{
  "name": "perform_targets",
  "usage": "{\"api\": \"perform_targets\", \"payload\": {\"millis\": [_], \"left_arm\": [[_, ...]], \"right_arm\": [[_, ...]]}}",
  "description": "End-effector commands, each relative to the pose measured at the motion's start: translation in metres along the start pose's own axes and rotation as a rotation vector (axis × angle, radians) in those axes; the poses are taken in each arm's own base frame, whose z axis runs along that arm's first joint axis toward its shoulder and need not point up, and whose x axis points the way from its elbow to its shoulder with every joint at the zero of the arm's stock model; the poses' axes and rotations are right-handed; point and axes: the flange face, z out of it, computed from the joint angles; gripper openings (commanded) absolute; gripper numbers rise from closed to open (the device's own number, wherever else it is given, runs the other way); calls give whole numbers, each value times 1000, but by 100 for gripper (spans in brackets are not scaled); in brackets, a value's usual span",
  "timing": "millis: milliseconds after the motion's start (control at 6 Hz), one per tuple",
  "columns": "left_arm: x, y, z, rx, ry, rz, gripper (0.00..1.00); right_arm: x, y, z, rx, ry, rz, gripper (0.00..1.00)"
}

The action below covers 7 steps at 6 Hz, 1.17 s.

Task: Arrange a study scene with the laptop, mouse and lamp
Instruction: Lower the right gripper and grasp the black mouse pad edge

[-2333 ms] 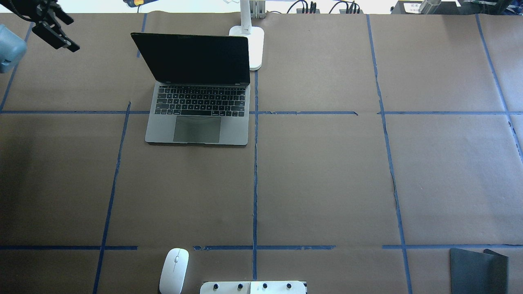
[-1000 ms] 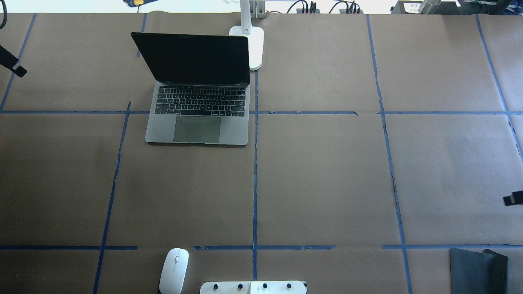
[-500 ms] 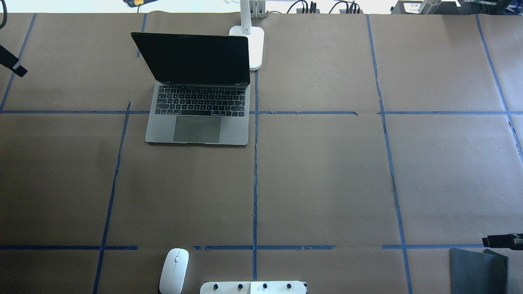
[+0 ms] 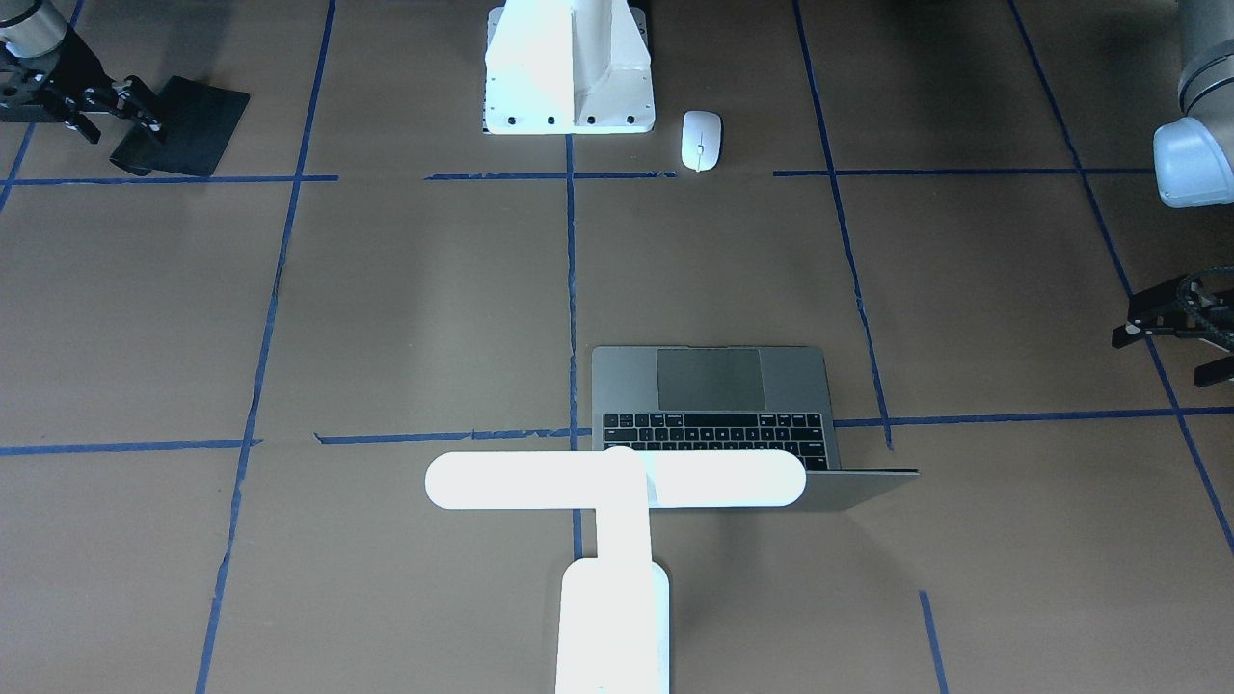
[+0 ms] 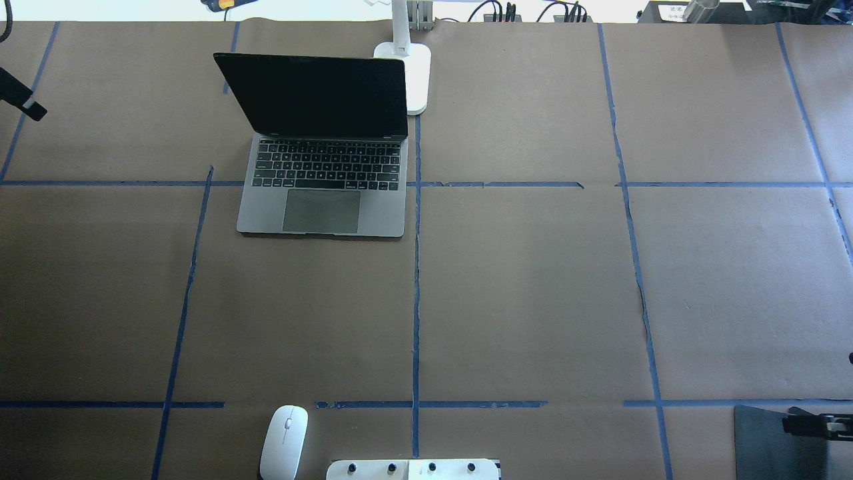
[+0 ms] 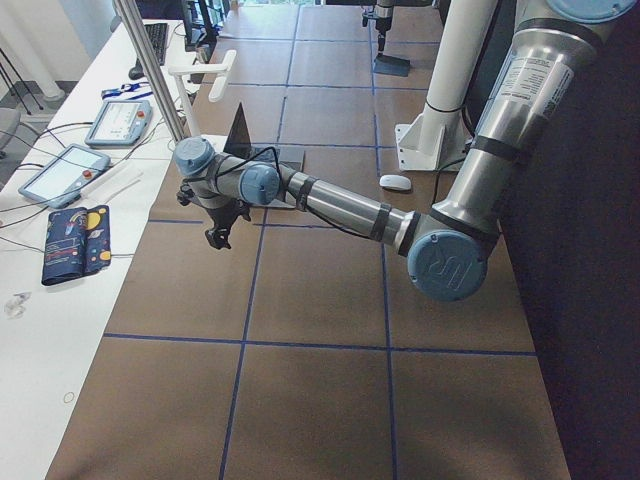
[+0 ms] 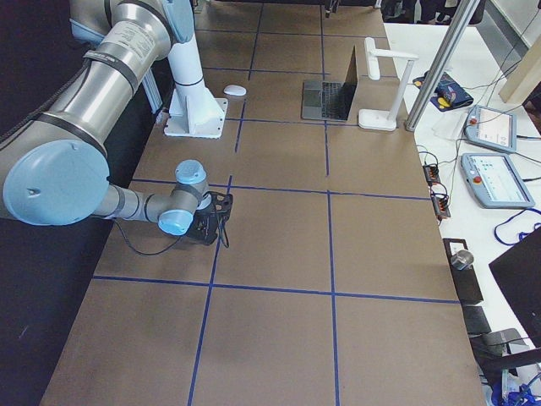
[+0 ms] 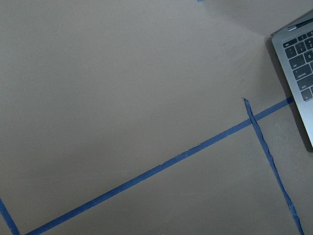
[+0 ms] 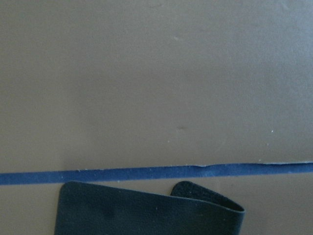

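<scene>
- Right gripper (image 5: 810,425) has slid nearer, low over the black pad (image 5: 766,447); its jaws look open, holding nothing.
- It should pinch the pad's folded edge low and flat.
- Left gripper (image 4: 1162,355) hangs open, empty, well apart from the laptop (image 5: 323,200).
- Mouse (image 5: 284,442) waits near the robot; lamp (image 5: 416,80) stands just behind the laptop.

The laptop (image 5: 322,167) is slim and dark grey with black keys and a large trackpad. It sits open on the counter (image 5: 533,280), in the left half and towards the far edge. Its screen is dark, the lid stands nearly upright, and the keyboard faces the robot's edge.

The mouse (image 5: 284,442) is small, white and oval. It lies flat at the robot's edge, left of centre, well apart from the laptop.

The white T-shaped lamp (image 4: 617,479) stands upright at the far edge, its base just beside the lid's right end and its bar head level above the lid.
</scene>
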Motion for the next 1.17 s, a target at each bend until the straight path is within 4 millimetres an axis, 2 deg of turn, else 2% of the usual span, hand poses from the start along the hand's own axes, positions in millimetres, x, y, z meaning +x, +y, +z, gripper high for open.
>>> {"api": "perform_targets", "payload": {"millis": [0, 333, 500, 667, 833, 1000], "left_arm": [[4, 1, -3, 6, -1, 2, 100], [4, 1, -4, 8, -1, 3, 100], [5, 1, -5, 11, -2, 6, 100], [6, 0, -6, 13, -2, 8, 100], [6, 0, -6, 13, -2, 8, 100], [10, 0, -9, 17, -4, 14, 100]], "right_arm": [[-6, 14, 11, 2, 10, 16, 90], [8, 14, 16, 2, 41, 16, 87], [10, 14, 17, 1, 45, 16, 78], [10, 14, 17, 1, 46, 36, 38], [10, 14, 17, 3, 44, 40, 3], [10, 13, 17, 4, 44, 41, 0]]}}
